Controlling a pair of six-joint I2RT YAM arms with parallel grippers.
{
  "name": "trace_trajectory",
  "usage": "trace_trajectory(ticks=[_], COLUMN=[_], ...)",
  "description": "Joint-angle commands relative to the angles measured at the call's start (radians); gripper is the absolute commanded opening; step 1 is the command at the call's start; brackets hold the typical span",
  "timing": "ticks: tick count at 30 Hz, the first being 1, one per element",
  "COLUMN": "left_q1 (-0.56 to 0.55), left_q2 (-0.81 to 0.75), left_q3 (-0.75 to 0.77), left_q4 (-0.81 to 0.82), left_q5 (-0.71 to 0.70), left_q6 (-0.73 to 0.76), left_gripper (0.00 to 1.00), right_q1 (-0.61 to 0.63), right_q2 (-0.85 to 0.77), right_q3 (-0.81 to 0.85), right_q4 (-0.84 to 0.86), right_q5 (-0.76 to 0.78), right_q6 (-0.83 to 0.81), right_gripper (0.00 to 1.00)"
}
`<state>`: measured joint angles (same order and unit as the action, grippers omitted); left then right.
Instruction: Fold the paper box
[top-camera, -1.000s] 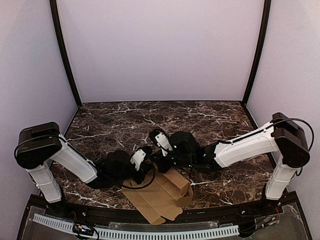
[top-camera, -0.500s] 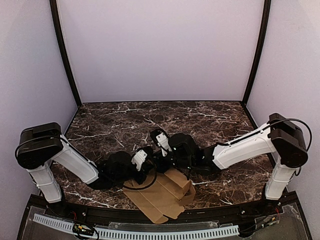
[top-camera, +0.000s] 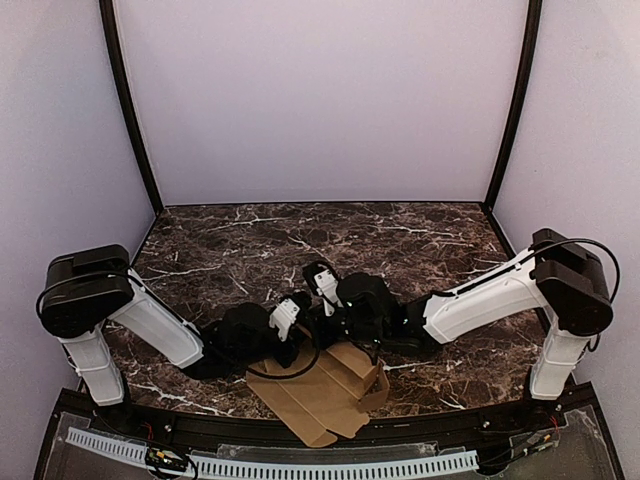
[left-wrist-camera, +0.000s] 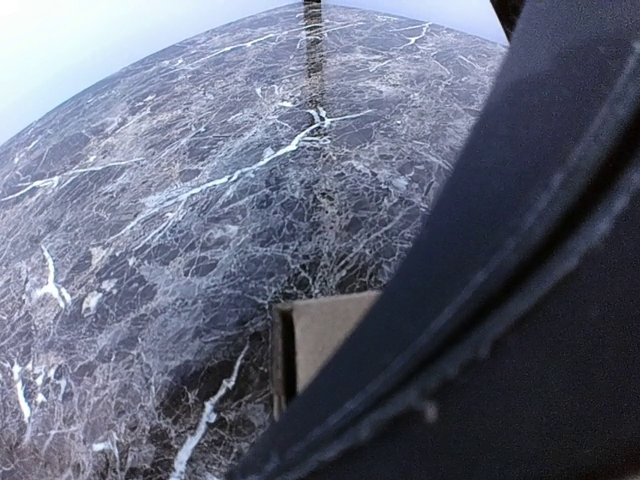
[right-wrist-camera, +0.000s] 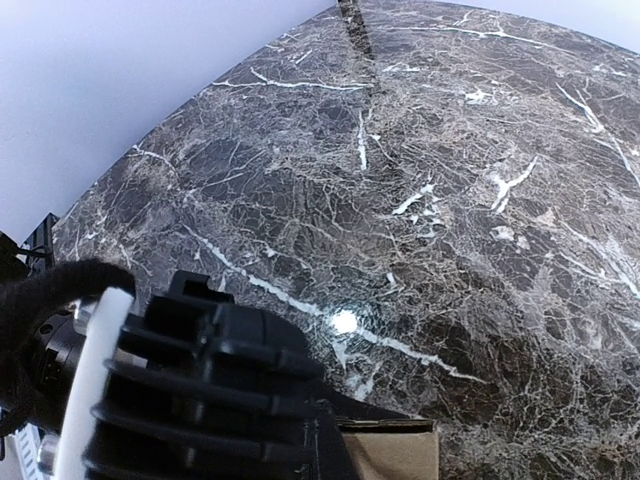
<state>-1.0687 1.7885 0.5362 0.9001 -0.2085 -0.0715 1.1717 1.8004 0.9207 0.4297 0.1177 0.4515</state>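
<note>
Both arms are folded low, reaching inward from their bases. On the left arm (top-camera: 150, 325) the shoulder block sits high at the left edge, the white forearm slopes down toward centre, and the black wrist is roughly level. The right arm (top-camera: 480, 298) mirrors that from the right. The left end effector (top-camera: 297, 333) and right end effector (top-camera: 325, 312) sit just beside each other near centre. Can't tell the finger gap on either; the tips are hidden in all 3 views.

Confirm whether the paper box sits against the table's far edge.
No, the paper box lies at the near edge of the table.
</note>
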Motion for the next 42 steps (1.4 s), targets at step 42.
trace_trajectory(ticks=[42], left_q1=[-0.036], left_q2=[-0.088], left_q3=[-0.027], left_q4=[-0.151], left_q5=[-0.367], left_q6=[-0.105], left_gripper=[0.01], right_q1=[0.003], right_q2=[-0.536], right_q3=[-0.219], right_q4=[-0.41], right_q5=[0.257], right_q6=[0.003], right_gripper=[0.37])
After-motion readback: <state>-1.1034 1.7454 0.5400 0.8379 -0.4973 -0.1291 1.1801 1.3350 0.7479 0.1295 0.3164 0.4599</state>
